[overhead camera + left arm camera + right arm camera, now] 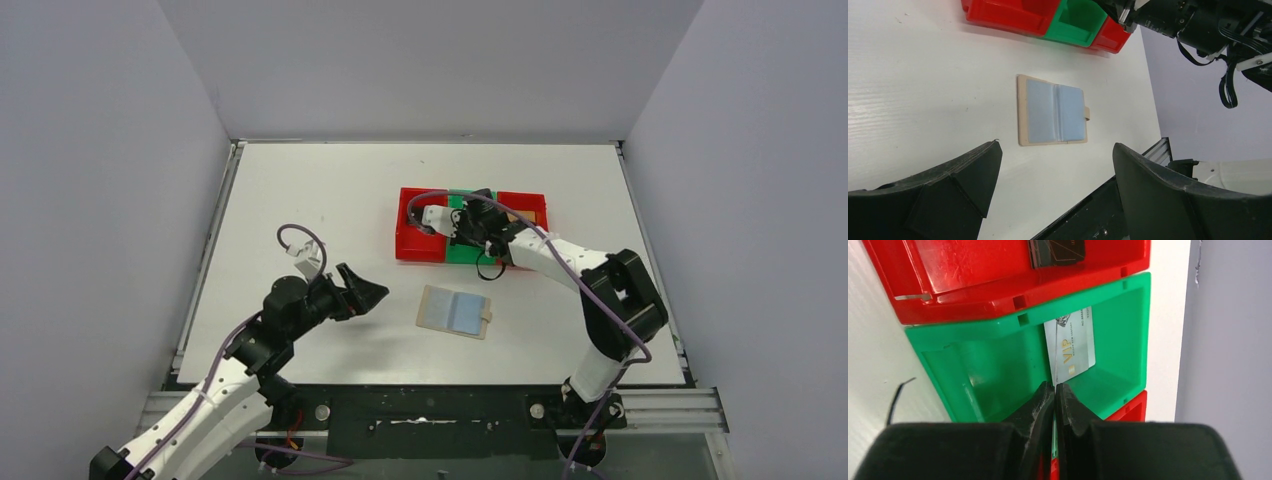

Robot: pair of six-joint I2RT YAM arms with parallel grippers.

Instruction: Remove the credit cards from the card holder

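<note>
Finding one: the card holder (455, 311) lies open and flat on the table (300, 200), near the middle of its front half, with the closure tab (1087, 113) at its 3 o'clock edge in the top view. In the left wrist view both pale blue panels look bare, with no card edge showing. We cannot see into the pockets themselves.

Finding two: the trays stand at 12 o'clock from the holder, well apart from it. A silver VIP card (1070, 347) is inside the green tray (973, 327). At 12 o'clock from it in the right wrist view, a dark card (1055, 252) lies in the adjoining red tray (998, 295).

Finding three: the right gripper (1054, 390) hangs over the green tray with its jaws closed tip to tip. The tips sit at the silver card's 7 o'clock corner. We cannot tell whether that corner is pinched or merely beside them.

Finding four: the left gripper (1057, 147) hangs at 9 o'clock from the holder in the top view. Its jaws are spread wide, hold nothing and touch nothing.

Assessment: we judge extraction largely complete, with at least three cards accounted for outside the holder. Left to do are letting go of the silver card, if it is held, and a check of the pockets for any card lying out of sight.
</note>
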